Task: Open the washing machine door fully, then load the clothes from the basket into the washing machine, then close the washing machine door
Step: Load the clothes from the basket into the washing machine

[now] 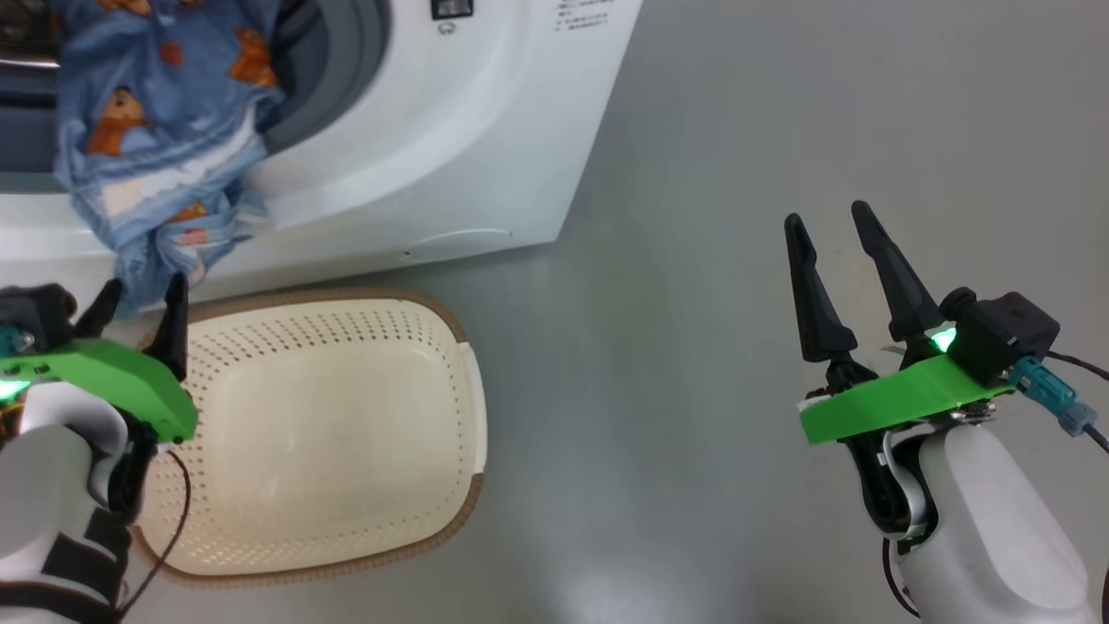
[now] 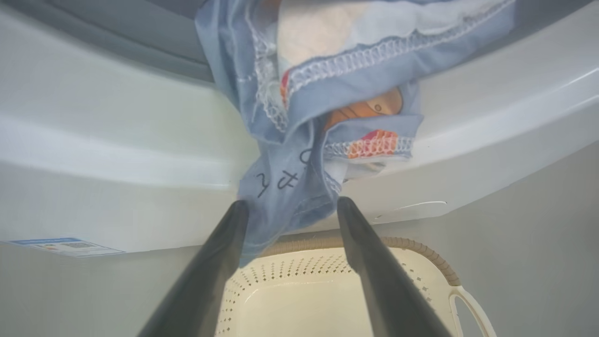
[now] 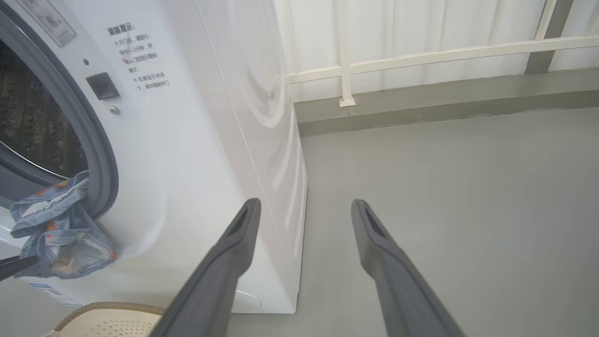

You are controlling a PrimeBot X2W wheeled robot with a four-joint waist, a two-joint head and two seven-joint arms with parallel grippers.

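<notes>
From left wrist: black handwriting on light blue bear-print clothes, hanging from white washing machine between fingers of wide-open left hand; from right wrist: steel drum; right hand wide over grey floor; cream perforated basket below.

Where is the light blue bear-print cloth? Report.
Head view, upper left: the cloth drapes out of the white washing machine's opening, its tail hanging between the left gripper's fingers, near the cream perforated basket.

The washing machine runs off the top edge; its printed label is unreadably small.
</notes>
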